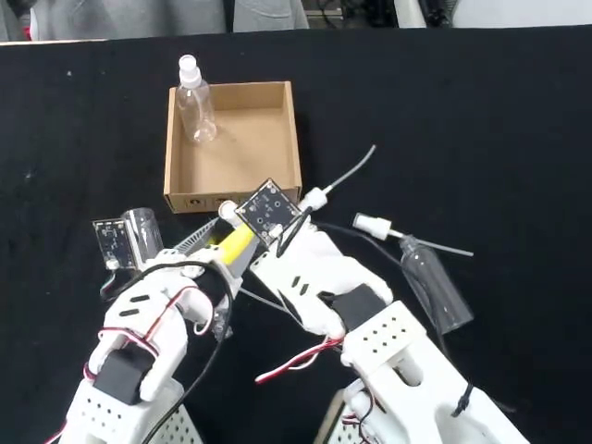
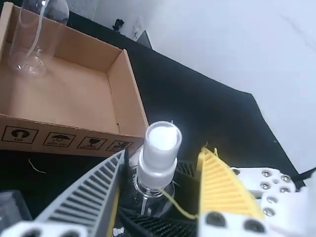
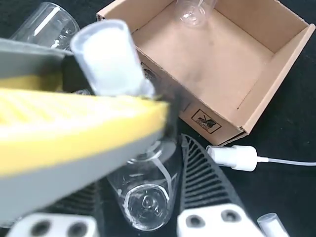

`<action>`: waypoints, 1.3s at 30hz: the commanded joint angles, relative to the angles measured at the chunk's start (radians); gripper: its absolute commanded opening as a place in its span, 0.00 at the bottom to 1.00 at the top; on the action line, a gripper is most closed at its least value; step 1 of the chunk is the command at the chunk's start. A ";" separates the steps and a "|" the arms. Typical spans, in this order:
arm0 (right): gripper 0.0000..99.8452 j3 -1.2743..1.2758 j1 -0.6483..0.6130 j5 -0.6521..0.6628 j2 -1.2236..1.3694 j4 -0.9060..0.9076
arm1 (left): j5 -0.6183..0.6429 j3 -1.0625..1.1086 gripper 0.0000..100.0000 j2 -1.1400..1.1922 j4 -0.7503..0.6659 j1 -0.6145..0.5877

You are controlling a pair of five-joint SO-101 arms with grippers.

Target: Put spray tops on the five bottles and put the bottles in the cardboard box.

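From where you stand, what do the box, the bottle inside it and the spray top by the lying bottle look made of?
Box: cardboard, matte brown, with cut edges. Bottle: probably clear plastic, glossy; the box shows through it, though glass is possible. Spray top: white opaque plastic, apparently, smooth, with a thin pale tube.

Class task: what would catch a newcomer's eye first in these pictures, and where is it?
First, the left gripper and right gripper together just before the box, at one held bottle with a white spray top. Then the capped bottle standing in the box's far left corner, and a bare bottle lying on the table to the right, loose tops beside it.
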 commanded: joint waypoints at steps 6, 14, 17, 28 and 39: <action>0.02 -0.062 0.043 0.012 -0.045 -0.008 | 0.014 -0.082 0.22 -0.014 0.000 -0.070; 0.02 -0.062 0.043 0.012 -0.044 -0.008 | 0.097 -0.124 0.22 -0.014 0.008 -0.139; 0.02 -0.062 0.043 0.012 -0.044 -0.008 | 0.098 -0.130 0.22 -0.014 0.008 -0.162; 0.02 -0.054 0.044 0.012 -0.044 -0.061 | 0.092 -0.128 0.22 -0.014 0.008 -0.252; 0.02 -0.056 0.038 0.012 -0.044 -0.064 | -0.023 -0.074 0.22 -0.014 0.006 -0.263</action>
